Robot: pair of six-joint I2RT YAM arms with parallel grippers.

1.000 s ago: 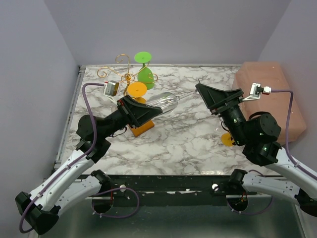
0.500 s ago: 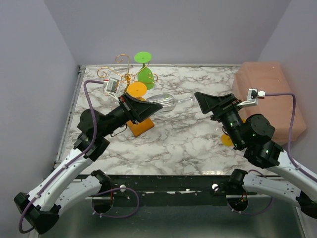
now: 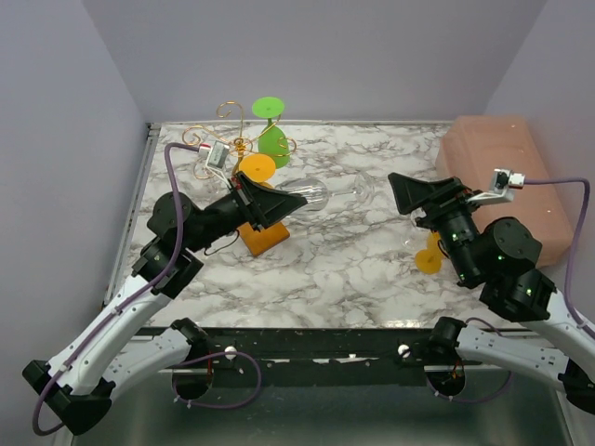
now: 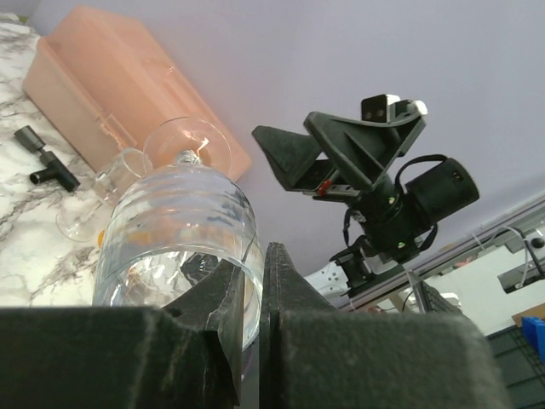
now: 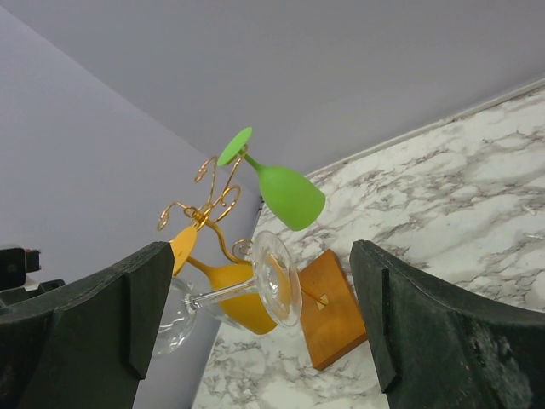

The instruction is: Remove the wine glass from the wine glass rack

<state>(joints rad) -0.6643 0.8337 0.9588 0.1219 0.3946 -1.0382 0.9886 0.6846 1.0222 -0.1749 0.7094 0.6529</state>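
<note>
Right arm (image 3: pixel 483 251) retreated; left jaws pinch wine glass (image 3: pixel 311 193).

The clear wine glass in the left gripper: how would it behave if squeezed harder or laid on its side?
The clear wine glass looks thin-walled and smooth, so it is probably fragile and could slip in the left gripper, which pinches its bowl. With a round bowl and round foot, it would likely roll in an arc if laid down.
</note>
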